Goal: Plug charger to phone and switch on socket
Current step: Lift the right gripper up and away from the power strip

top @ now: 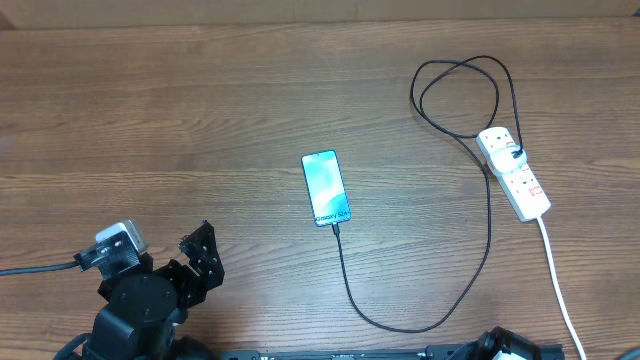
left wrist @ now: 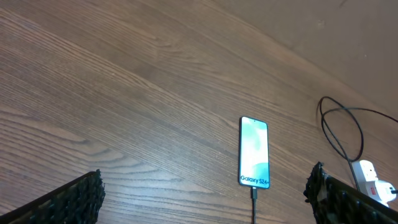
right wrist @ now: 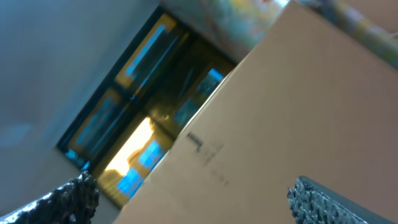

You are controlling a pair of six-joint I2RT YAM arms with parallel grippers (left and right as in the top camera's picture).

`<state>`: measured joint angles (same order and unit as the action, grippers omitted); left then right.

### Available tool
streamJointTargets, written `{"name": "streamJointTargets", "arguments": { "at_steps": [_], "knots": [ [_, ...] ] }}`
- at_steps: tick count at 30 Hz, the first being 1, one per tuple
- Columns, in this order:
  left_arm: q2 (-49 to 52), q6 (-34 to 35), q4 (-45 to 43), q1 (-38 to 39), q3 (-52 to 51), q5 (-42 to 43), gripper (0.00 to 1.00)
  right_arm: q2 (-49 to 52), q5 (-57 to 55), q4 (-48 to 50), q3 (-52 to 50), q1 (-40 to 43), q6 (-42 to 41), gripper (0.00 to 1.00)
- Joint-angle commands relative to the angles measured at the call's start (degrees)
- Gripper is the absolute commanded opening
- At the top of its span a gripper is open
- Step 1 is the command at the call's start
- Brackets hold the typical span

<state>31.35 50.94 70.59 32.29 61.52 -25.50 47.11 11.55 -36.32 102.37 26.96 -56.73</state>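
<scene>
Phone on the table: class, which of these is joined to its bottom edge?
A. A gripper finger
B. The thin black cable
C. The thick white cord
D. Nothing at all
B: the thin black charger cable runs straight into the bottom edge of the phone, and nothing else touches the phone.

Brown wood-grain table [top: 200, 100], plain cardboard box [right wrist: 298, 112], blurred blue-and-yellow lit panels [right wrist: 140, 146] beside it
</scene>
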Motion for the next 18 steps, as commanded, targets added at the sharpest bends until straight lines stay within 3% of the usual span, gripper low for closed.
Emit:
{"name": "streamJointTargets", "arguments": {
  "at_steps": [1, 8, 13, 18],
  "knots": [
    [-0.3, 0.9, -0.1, 0.5, -0.3, 0.0, 1.0, 1.7, 8.4, -0.6, -1.2, -1.6, 4.2, 1.0],
    [-0.3, 0.9, -0.1, 0.5, -0.3, 0.0, 0.99, -3.7, 3.0, -3.7, -5.7, -19.3, 21.4, 1.0],
    [-0.3, 0.9, -0.1, 0.5, -0.3, 0.1, 1.0, -15.3, -7.9, -2.9, -14.8, -19.6, 22.7, 1.0],
    [-0.3, 0.9, -0.1, 0.5, -0.3, 0.1, 0.99, -25.8, -5.4, -4.2, -22.1, -16.8, 22.5, 1.0]
  ]
}}
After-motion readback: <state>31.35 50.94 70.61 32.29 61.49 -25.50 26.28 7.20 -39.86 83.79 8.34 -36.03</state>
